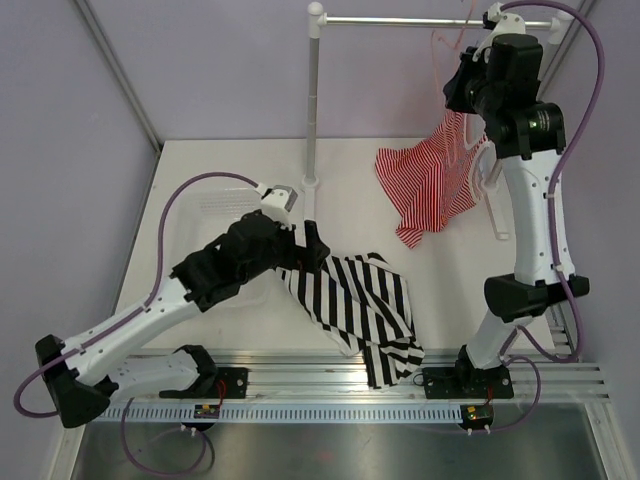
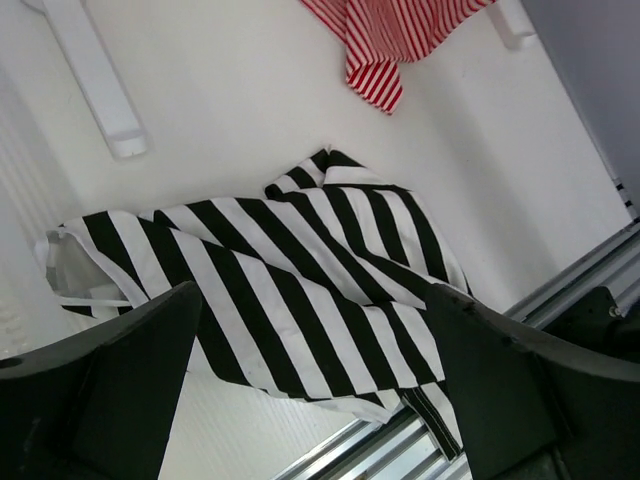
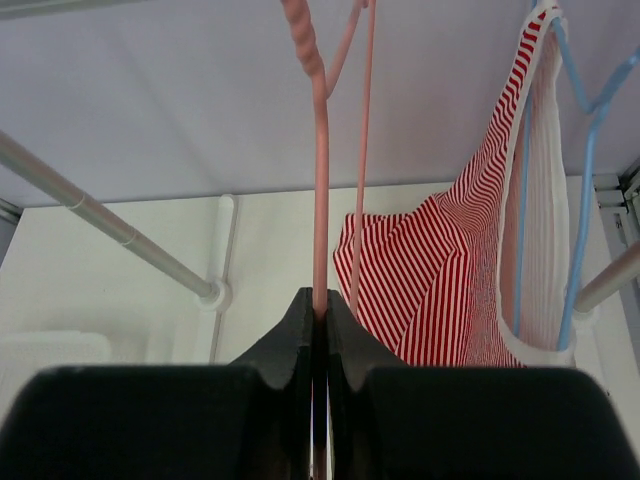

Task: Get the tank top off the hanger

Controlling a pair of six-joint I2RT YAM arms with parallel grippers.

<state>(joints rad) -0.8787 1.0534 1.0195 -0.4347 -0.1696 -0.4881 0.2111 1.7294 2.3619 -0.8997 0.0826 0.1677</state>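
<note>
The black-and-white striped tank top [image 1: 365,305] lies crumpled on the table, its lower corner over the front metal rail. It is apart from the hanger. My left gripper [image 1: 312,248] hovers open well above its left end. In the left wrist view the tank top [image 2: 300,270] lies below and between the spread fingers of the left gripper [image 2: 315,300], untouched. My right gripper [image 1: 465,85] is raised by the rack bar and shut on the thin pink hanger [image 1: 445,45]. In the right wrist view the right gripper [image 3: 320,300] pinches the pink hanger's wire [image 3: 320,200], which carries no garment.
A red-and-white thin-striped tank top [image 1: 430,185] hangs on a pale blue hanger [image 3: 585,150] beside the right arm. The rack's bar [image 1: 420,20] and post [image 1: 312,100] stand at the back. A white ribbed tray [image 1: 215,210] sits under the left arm. Metal rails [image 1: 330,375] edge the front.
</note>
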